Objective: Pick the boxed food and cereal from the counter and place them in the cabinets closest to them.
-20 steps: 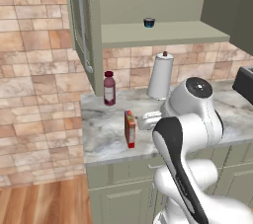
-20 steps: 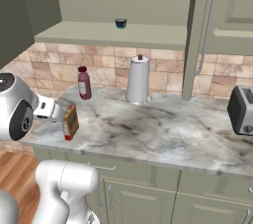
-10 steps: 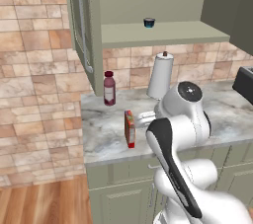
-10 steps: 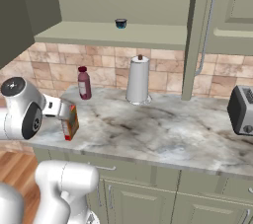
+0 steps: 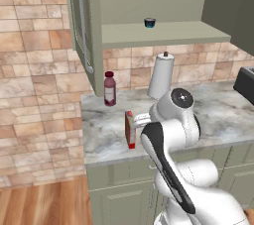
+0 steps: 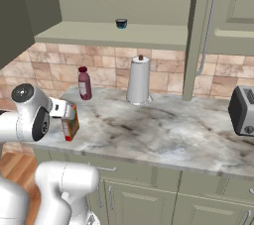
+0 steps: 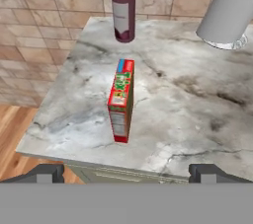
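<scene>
Marble counter [image 7: 188, 114] holds the cereal box [image 7: 121, 100] at frame centre; the wide-open gripper [image 7: 123, 172] has swung closer, ready to descend.

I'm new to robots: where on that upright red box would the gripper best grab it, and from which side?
Probably across the box's two broad faces, near its top, coming down from above. It stands upright and thin, narrow edge toward the open gripper, with bare counter on both sides.
</scene>
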